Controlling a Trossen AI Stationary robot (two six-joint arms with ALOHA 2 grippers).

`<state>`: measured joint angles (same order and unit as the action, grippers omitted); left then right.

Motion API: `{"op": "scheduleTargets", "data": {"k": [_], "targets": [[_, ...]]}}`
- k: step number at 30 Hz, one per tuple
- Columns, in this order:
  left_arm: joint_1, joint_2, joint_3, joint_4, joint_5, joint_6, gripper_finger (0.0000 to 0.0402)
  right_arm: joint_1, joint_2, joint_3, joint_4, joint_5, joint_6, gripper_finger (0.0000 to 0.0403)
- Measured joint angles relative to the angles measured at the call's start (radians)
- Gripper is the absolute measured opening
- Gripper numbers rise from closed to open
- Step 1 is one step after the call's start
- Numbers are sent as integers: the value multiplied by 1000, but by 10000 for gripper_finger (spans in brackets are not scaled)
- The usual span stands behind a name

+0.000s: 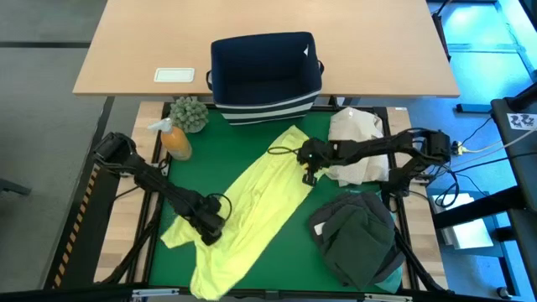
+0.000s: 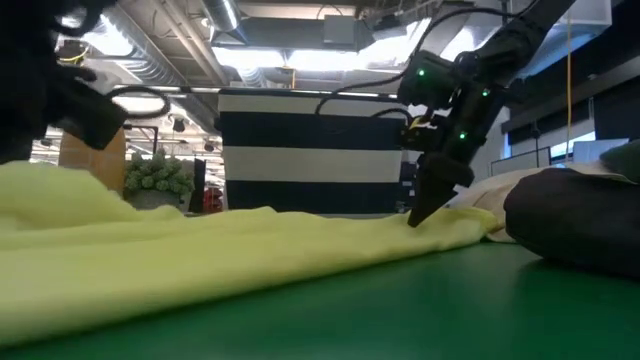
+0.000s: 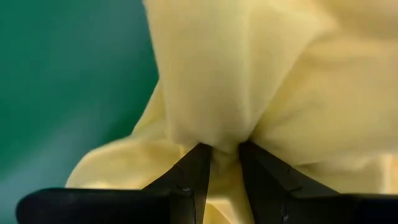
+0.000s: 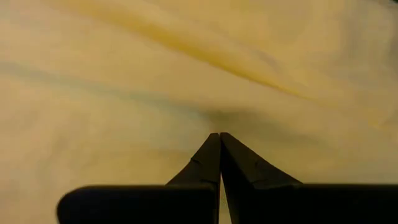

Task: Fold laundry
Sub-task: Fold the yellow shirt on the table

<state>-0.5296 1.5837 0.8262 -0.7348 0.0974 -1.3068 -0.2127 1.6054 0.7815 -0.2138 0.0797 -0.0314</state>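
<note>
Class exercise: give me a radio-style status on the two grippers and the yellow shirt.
Left gripper pinching a fold of the yellow shirt. Right gripper shut, tips on the shirt. Dark garments lie beside it.

One yellow-green shirt [image 1: 252, 210], one dark garment pile [image 1: 357, 239], one bin [image 1: 266, 77], two arms

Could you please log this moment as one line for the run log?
left hand: shut on yellow-green shirt | right hand: shut on shirt's far edge | dark pile: untouched
</note>
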Motion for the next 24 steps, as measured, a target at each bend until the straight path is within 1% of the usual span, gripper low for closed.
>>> {"op": "scheduleTargets", "data": {"k": [5, 8, 12, 13, 14, 16, 18, 21, 24], "targets": [[-40, 1, 9, 107, -29, 10, 89, -67, 0, 0, 12, -1, -28, 10], [-59, 1, 9, 96, -30, -21, 89, -96, 0, 0, 27, -1, -29, 10], [-76, 1, 9, 63, -40, -26, 89, -112, -1, 0, 33, -8, -55, 10], [-77, 1, 9, 53, -53, -25, 89, -112, -1, 0, 32, -24, -58, 10], [-80, 1, 9, 44, -72, -14, 89, -112, -1, 0, 32, -67, -71, 10], [-83, 1, 10, 34, -121, 8, 89, -111, -2, 0, 33, -189, -93, 10], [-82, 1, 10, 34, -141, 20, 89, -107, -2, 3, 35, -262, -94, 10], [-82, 1, 10, 34, -147, 42, 89, -107, -2, 10, 37, -302, -94, 10], [-82, 1, 10, 32, -151, 95, 89, -108, -2, 21, 38, -307, -99, 10]]}}
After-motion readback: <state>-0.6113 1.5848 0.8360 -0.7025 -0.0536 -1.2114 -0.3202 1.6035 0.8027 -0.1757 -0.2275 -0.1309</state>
